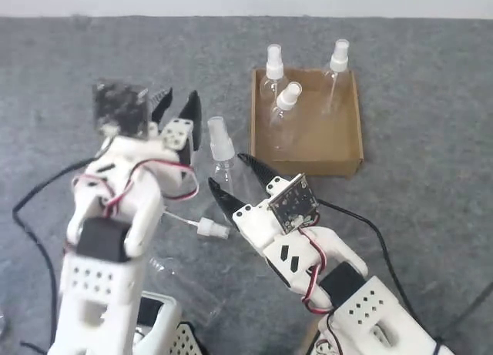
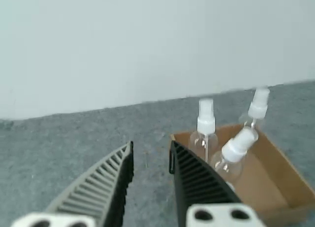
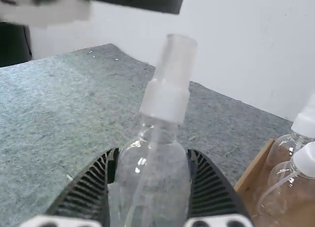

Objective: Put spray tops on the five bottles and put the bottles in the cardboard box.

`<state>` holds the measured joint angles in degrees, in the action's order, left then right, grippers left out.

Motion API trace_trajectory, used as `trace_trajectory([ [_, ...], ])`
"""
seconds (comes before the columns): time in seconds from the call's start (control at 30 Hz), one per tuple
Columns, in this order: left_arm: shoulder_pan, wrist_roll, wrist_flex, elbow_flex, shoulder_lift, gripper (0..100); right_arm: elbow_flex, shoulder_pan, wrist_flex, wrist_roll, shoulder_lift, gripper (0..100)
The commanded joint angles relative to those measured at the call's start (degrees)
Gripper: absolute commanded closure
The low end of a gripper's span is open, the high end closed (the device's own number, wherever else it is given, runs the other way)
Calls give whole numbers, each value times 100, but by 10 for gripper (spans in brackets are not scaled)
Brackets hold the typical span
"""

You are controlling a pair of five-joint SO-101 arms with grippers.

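A clear bottle [image 1: 221, 143] with a white spray top is held up off the grey mat just left of the cardboard box [image 1: 358, 128]. My right gripper [image 1: 226, 170] is shut on the bottle's body [image 3: 157, 182], one jaw pressed to each side. Three capped bottles stand in the box [image 2: 268, 180], at the back left [image 1: 274, 70], the back right [image 1: 337, 66] and the middle [image 1: 286, 108]. My left gripper [image 1: 179, 101] hangs open and empty left of the held bottle, its fingers [image 2: 106, 187] pointing towards the wall. A loose spray top [image 1: 212, 229] lies on the mat between the arms.
A clear uncapped bottle [image 1: 181, 282] lies on its side near the left arm's base. Black cables run over the mat beside both arms. The box's front right part [image 1: 327, 151] is bare. Open mat lies left of and beyond the box.
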<state>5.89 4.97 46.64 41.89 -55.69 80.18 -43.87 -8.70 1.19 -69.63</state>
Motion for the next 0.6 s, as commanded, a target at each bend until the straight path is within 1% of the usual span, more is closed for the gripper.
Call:
trace_trajectory([
  [0.0,-9,-62,-229,-31,457,897,-53,75,119,-79,-189,992],
  [0.07,-9,-62,-211,13,404,897,-53,75,119,-79,-189,992],
  [0.13,62,-62,18,-22,273,897,-53,75,119,-79,-171,992],
  [0.27,510,-290,484,31,-220,898,-53,75,119,-79,-171,992],
  [0.37,738,-360,615,259,-607,898,-53,75,119,-79,-171,992],
  [0.57,747,-378,659,593,-1222,899,-53,75,119,-79,-171,992],
])
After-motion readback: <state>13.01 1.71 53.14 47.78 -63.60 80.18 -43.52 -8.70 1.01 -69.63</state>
